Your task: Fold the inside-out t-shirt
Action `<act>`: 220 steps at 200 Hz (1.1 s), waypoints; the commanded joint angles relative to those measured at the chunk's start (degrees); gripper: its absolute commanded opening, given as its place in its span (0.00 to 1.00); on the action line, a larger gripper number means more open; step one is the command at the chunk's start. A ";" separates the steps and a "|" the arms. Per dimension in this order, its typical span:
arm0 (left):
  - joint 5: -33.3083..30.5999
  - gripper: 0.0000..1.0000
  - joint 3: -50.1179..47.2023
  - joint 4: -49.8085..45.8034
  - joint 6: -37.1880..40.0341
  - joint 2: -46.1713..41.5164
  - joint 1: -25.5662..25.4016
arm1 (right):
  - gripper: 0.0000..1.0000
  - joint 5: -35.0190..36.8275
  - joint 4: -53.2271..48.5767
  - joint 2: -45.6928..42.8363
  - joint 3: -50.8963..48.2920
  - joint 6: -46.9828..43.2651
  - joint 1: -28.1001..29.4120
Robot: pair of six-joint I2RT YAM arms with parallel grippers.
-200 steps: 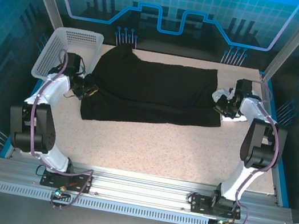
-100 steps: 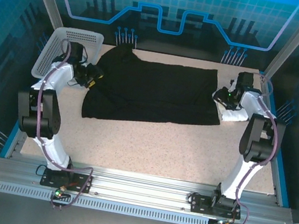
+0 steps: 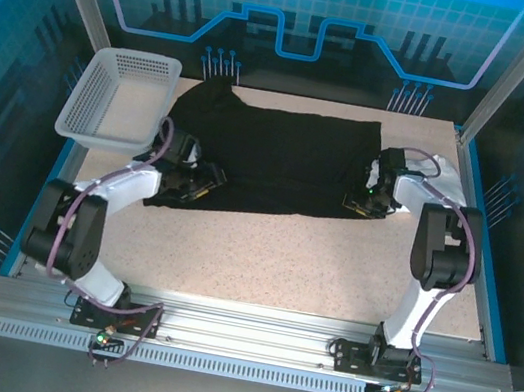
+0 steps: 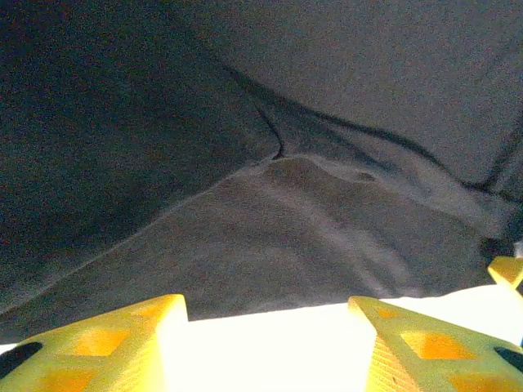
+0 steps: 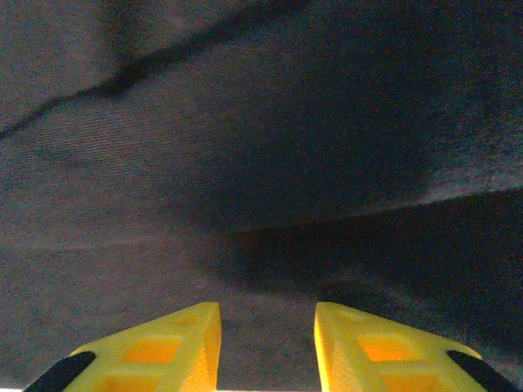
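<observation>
The black t-shirt [image 3: 279, 158] lies spread flat across the far half of the table, plain black side up. My left gripper [image 3: 203, 183] hovers above its near-left corner. In the left wrist view the yellow fingers [image 4: 122, 343] stand open over bright bare table, and the shirt's hem [image 4: 245, 245] lies just ahead of the left gripper [image 4: 265, 343]. My right gripper [image 3: 358, 203] rests at the shirt's near-right corner. In the right wrist view the right gripper [image 5: 268, 343] is open, its jaws apart above black cloth [image 5: 245, 122].
A white mesh basket [image 3: 116, 99] stands at the far left corner, just left of the shirt. The speckled tabletop [image 3: 271, 259] stretches bare between the shirt and the arm bases. Glass walls with metal posts enclose the table.
Both grippers have opened. Each has swung from the shirt's side edge down and inward to a near corner. The shirt itself has barely shifted.
</observation>
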 commanded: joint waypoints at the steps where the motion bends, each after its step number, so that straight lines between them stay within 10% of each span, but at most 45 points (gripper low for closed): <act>1: -1.70 0.54 3.37 5.74 2.89 6.00 -2.14 | 0.34 3.00 -2.85 1.63 2.97 -2.53 0.01; 65: -2.71 0.50 5.05 1.07 4.51 14.76 -2.22 | 0.30 8.55 -13.49 5.53 5.38 -5.39 1.10; 220: 0.36 0.50 -17.78 -6.84 -3.22 -11.54 -10.11 | 0.29 9.90 -14.59 -21.27 -21.25 3.55 4.12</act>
